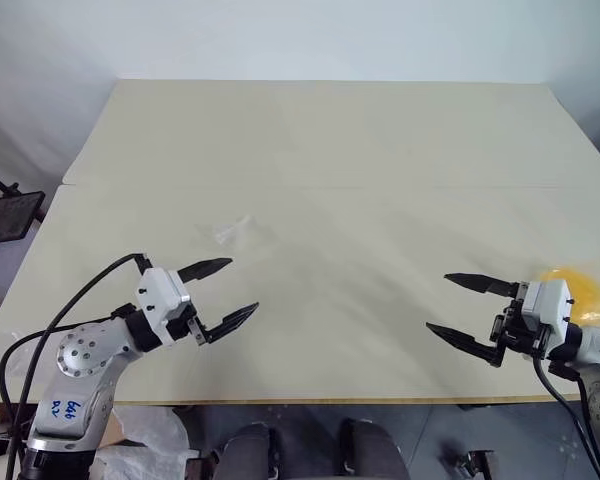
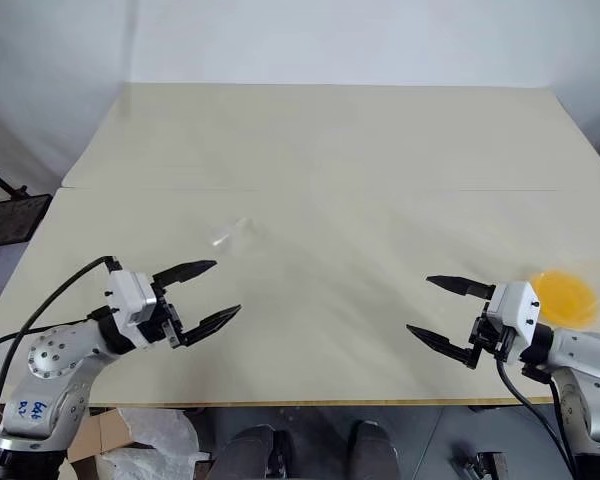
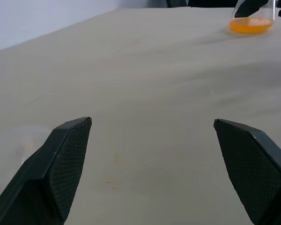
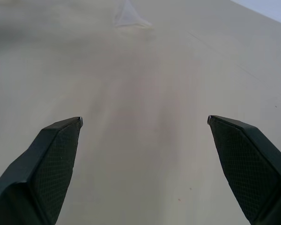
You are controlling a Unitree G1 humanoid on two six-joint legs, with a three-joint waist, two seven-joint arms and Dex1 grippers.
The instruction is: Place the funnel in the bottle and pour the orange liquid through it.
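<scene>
The pale worktop (image 1: 330, 150) spreads wide under me, made of two boards that meet along a seam running from its left edge to its right edge.

My left arm reaches in over the near edge toward the left corner, and its jaws (image 1: 223, 291) stand wide apart with nothing between them, hanging just above the bare surface. My right arm comes in over the near edge by the right corner, and its jaws (image 2: 443, 313) are spread just as wide, also holding nothing. The two sets of jaws point inward toward each other, well apart.

A clear vessel (image 3: 252, 18) with a broad base stands close to the right edge, just behind my right wrist, which hides part of it. The orange liquid (image 2: 563, 296) sits in its bottom as a shallow bright pool. I cannot tell from here whether this vessel is the bottle.

The funnel (image 4: 129, 16), small and colourless, lies on the worktop left of the middle, beyond my left jaws and not touching them. It is faint against the pale surface, so I cannot tell which way its rim faces.
</scene>
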